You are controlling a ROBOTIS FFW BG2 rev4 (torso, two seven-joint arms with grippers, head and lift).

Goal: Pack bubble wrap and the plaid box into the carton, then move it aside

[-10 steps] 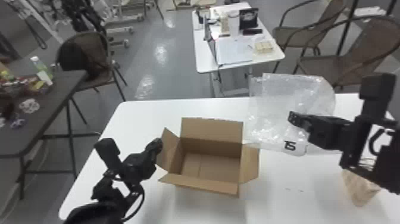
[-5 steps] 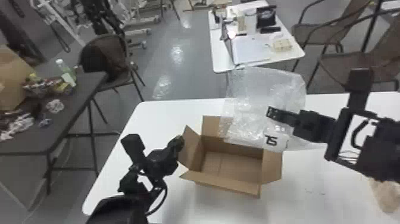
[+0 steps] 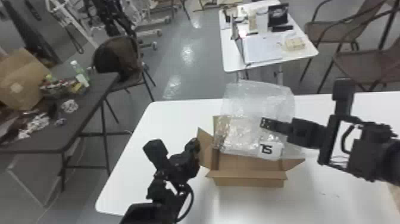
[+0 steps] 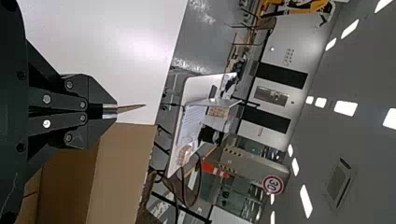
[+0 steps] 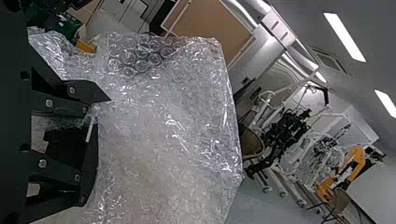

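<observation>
My left gripper [image 3: 195, 144] is at the left side flap of the open carton [image 3: 250, 180]. In the left wrist view, the left gripper [image 4: 111, 111] is shut on the thin edge of the cardboard flap [image 4: 130, 108]. Above the carton's back part, my right gripper [image 3: 265, 122] holds the clear bubble wrap [image 3: 256, 98], whose lower part covers much of the opening. In the right wrist view, bunched bubble wrap [image 5: 168, 121] lies between and past the fingers of the right gripper [image 5: 102, 113].
A tan thing [image 3: 395, 193], partly cut off, lies at the right edge of the white table [image 3: 166, 119]. Beyond the table stand a smaller white table [image 3: 232, 61] and chairs. A dark table [image 3: 86, 119] with clutter is at the left.
My right gripper has carried the bubble wrap leftward, from beside the carton to over it. The left gripper has stayed at the carton's left flap. The head view has turned left.
</observation>
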